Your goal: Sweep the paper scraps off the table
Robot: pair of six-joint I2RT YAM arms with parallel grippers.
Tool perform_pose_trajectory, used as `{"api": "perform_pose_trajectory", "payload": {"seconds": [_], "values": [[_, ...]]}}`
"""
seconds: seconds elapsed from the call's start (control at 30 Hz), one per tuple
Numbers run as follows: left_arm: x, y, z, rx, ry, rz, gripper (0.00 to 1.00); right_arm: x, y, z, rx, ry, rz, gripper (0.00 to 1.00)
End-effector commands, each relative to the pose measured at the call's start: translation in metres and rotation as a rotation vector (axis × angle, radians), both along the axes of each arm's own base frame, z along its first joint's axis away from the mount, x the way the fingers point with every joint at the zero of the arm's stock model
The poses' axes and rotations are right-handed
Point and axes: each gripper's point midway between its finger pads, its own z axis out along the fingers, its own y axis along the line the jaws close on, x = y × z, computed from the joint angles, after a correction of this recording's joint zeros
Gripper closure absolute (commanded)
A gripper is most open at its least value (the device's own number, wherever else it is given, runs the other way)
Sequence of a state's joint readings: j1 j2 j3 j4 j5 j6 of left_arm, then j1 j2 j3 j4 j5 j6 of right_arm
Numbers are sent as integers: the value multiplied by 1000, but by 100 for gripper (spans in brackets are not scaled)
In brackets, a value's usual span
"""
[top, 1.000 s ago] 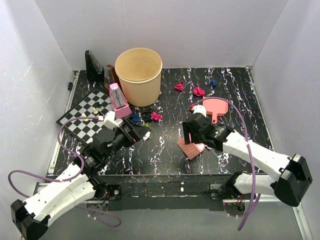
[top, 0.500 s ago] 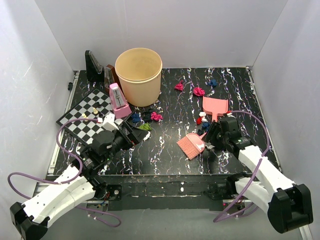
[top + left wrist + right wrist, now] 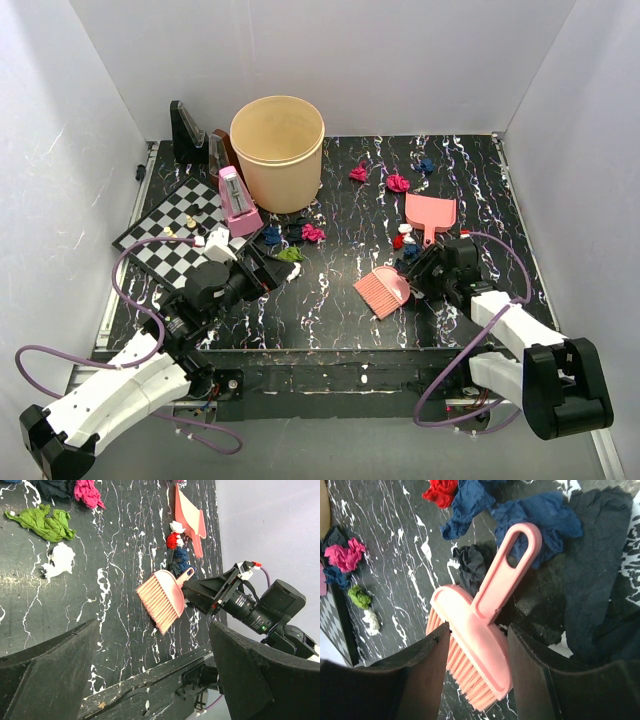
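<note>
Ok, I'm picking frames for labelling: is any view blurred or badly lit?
Top view: even light, soft shadows, everything sharp. Left wrist view: table sharp, left fingers dark and nearly featureless. Right wrist view: brush crisp, right fingers lost in shadow at the bottom edge.

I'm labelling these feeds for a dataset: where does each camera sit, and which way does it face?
Top external: fixed above and behind the bases, looking down across the table; both arms show, with left pincer and right pincer.
Left wrist: on the left arm, looking rightward over the table at the pink brush and right pincer; its own fingers frame the bottom.
Right wrist: looks down closely at the brush; its own fingers flank the brush head.
Shared: all three see the brush.
</note>
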State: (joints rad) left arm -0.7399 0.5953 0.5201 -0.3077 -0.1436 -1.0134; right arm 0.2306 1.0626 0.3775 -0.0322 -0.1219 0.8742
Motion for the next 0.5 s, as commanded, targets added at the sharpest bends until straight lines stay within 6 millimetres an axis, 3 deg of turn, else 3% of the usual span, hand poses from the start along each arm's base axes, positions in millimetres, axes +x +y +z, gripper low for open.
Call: {"api": "perform_pose_trajectory", "payload": {"seconds": [0.0, 0.4, 0.47], "values": [[2, 3, 12, 14, -34, 10, 9, 19, -4, 5, 46, -58, -95, 44], [6, 3, 18, 34, -52, 10, 9, 35, -15, -11, 106, -89, -246, 55], [6, 3, 18, 37, -56, 9, 9, 36, -14, -12, 117, -102, -252, 62]]}}
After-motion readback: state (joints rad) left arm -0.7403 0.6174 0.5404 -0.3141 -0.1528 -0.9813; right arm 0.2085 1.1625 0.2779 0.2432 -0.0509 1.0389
